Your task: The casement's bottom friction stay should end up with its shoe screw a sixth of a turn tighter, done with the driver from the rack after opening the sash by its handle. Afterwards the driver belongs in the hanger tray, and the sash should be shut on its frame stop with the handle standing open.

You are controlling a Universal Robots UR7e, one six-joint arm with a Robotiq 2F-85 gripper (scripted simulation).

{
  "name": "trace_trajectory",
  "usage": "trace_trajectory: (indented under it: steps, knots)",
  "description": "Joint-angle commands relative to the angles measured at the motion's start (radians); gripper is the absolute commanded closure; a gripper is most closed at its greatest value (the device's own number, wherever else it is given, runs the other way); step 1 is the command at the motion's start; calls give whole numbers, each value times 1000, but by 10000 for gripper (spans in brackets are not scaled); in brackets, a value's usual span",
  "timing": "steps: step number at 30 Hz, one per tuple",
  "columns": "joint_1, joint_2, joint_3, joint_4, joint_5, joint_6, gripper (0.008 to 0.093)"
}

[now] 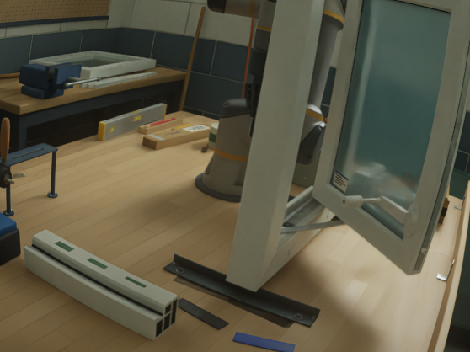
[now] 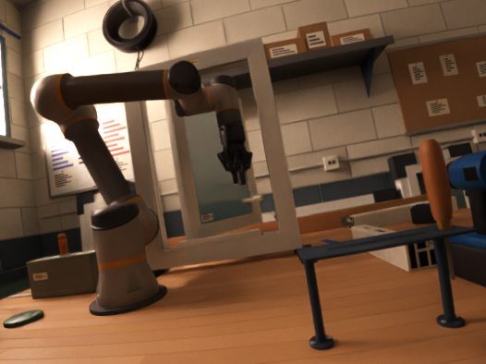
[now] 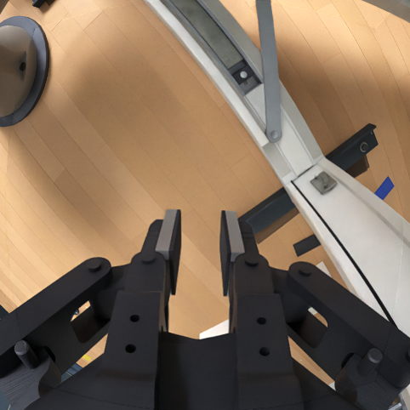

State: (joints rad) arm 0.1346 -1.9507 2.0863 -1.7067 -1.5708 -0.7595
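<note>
The casement sash (image 1: 391, 126) stands swung open from its white frame (image 1: 273, 143), its handle (image 1: 370, 201) sticking out near the lower corner. The bottom friction stay arm (image 3: 268, 72) crosses the sill, and its dark shoe with the screw (image 3: 243, 75) sits in the sill track. The orange-handled driver (image 2: 436, 182) stands upright in the blue rack (image 2: 383, 245), away from the window. My gripper (image 3: 199, 238) hangs high in front of the frame opening, pointing down, its fingers partly closed and empty.
A grey tray box (image 2: 62, 272) with a small orange peg sits beside the robot base (image 2: 124, 258). A white profile section (image 1: 101, 284), dark strips and a blue shim (image 1: 263, 342) lie on the bench top by the frame's black foot bracket (image 1: 240, 290).
</note>
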Motion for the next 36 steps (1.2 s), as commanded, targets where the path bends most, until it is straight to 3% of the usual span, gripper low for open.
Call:
trace_trajectory:
  steps: [1, 16, 36]
  knots:
    - [13, 6, -4, -3, 0, 12, 734]
    - [195, 111, -73, -39, 0, 195, 734]
    - [249, 155, -105, -51, 0, 248, 734]
